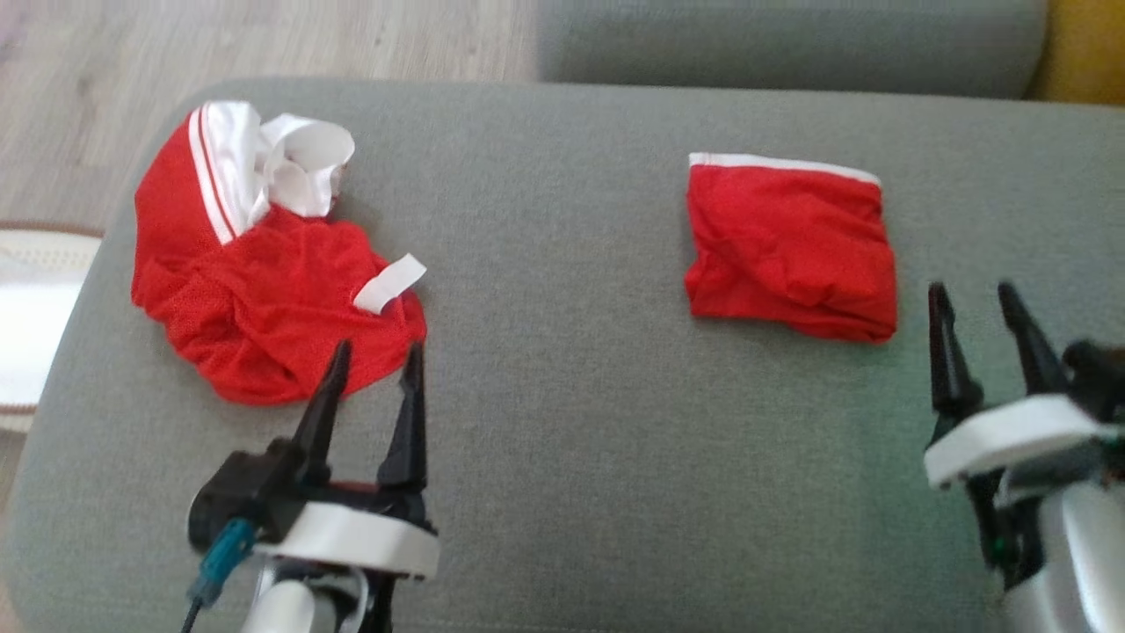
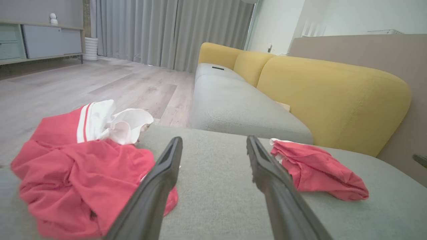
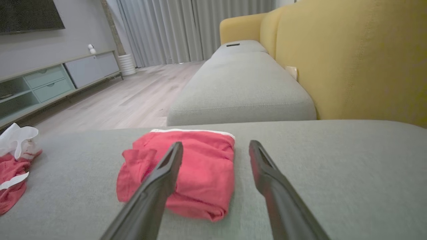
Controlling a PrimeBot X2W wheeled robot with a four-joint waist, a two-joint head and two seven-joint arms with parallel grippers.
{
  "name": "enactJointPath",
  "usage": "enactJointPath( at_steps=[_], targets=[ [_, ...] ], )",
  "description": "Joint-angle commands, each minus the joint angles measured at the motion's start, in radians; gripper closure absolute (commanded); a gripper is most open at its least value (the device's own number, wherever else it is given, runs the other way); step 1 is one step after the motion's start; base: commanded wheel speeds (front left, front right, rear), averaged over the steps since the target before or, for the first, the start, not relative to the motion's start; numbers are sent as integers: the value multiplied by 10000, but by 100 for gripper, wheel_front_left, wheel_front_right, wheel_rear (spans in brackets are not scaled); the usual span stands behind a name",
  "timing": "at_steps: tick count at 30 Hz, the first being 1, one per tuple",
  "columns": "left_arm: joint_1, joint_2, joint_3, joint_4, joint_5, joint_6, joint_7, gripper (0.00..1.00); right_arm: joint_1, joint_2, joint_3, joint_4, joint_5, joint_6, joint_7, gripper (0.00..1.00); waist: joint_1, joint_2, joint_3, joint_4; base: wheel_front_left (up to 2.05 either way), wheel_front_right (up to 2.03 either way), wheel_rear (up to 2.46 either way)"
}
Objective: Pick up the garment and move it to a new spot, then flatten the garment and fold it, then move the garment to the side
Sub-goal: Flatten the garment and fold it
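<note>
Garment heap (image 2: 66,173), edge behind left end effector (image 2: 214,138)

Home living room: yellow-backed sofa (image 2: 333,96) with grey seat cushions (image 3: 240,90), floor-length grey curtains (image 2: 166,30), pale wood-plank floor (image 2: 83,83), low sideboard (image 3: 50,83) with drawers along wall, dark screen (image 3: 30,15) mounted above it.

Matt red cloth garment (image 1: 791,246) (crumpled) on coarse-woven grey cushion (image 1: 562,352).
</note>
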Motion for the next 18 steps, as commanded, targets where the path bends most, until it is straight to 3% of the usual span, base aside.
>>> enactJointPath(
  at_steps=[1, 7, 8, 9, 13, 18],
  targets=[
    [-147, 10, 446, -270, 121, 58, -49, 0, -54, 75, 234, -283, 40, 67, -200, 0, 0, 0, -221, -124, 0, 0, 0],
    [418, 10, 867, -237, 351, -18, -49, 0, 803, 385, 368, -162, -31, 67, -737, 0, 0, 0, -558, -174, 0, 0, 0],
    [464, 10, 881, -246, 360, -35, -49, 0, 863, 417, 393, -128, -6, 67, -740, 42, 0, 0, -571, -151, 0, 0, 0],
    [489, 10, 880, -255, 369, -48, -49, 0, 871, 431, 391, -66, -24, 67, -707, 100, 0, 0, -568, -117, 0, 0, 0],
    [421, 10, 701, -345, 384, -61, -49, 0, 285, 473, 499, 354, 60, 67, -430, 100, 0, 0, -417, 149, 0, 0, 0],
    [128, 10, 263, -505, 296, -67, -49, 0, -1352, 203, 756, 1728, -2, 67, 190, 100, 0, 0, 1, 721, 0, 0, 0]
  ],
)
